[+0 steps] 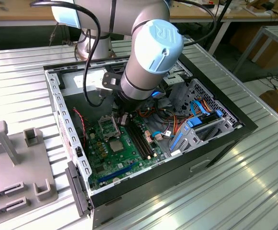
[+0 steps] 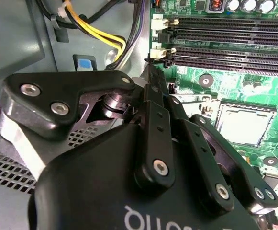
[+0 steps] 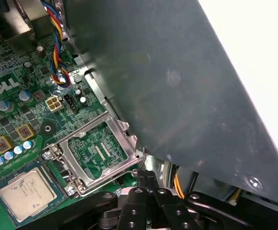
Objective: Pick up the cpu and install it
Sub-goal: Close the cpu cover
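- Exterior view: arm (image 1: 150,52) reaches into the open case (image 1: 215,139) on the table (image 1: 253,191); cpu (image 1: 116,144) lies in its socket on the board.
- Second wrist view: end effector (image 2: 150,79) fingers together, holding nothing; cpu (image 2: 244,125) seated beside it.
- First wrist view: cpu (image 3: 26,190) in socket; frame (image 3: 96,152) hinged open, so latching looks undone.

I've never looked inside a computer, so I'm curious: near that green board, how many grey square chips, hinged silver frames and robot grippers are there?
cpu: 1
hinged silver frame: 1
gripper: 1
Total: 3
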Controlling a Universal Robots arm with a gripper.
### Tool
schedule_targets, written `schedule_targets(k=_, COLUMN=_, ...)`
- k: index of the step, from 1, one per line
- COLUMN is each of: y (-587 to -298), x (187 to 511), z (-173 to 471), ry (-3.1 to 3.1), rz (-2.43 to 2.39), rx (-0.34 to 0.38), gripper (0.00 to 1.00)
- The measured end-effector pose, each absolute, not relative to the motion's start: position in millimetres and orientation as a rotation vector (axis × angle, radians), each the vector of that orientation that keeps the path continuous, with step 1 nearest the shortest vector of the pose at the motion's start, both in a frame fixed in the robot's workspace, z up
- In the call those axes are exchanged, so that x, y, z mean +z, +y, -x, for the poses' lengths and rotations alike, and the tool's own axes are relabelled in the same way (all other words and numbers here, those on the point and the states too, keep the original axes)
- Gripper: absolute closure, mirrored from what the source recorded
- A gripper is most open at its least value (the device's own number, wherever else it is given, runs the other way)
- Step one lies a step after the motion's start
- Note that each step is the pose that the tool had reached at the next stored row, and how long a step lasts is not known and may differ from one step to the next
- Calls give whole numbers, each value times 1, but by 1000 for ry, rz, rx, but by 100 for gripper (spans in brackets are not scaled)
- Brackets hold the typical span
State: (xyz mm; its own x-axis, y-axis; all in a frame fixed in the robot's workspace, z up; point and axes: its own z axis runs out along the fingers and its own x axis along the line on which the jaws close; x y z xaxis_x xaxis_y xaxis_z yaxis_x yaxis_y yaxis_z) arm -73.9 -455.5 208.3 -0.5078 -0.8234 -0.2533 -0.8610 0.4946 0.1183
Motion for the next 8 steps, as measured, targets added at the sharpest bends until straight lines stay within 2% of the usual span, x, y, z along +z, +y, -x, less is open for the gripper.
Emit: schedule_targets(k=8, y=-455, x=210, z=72, ry=2572, rz=1460, rx=345, gripper=89)
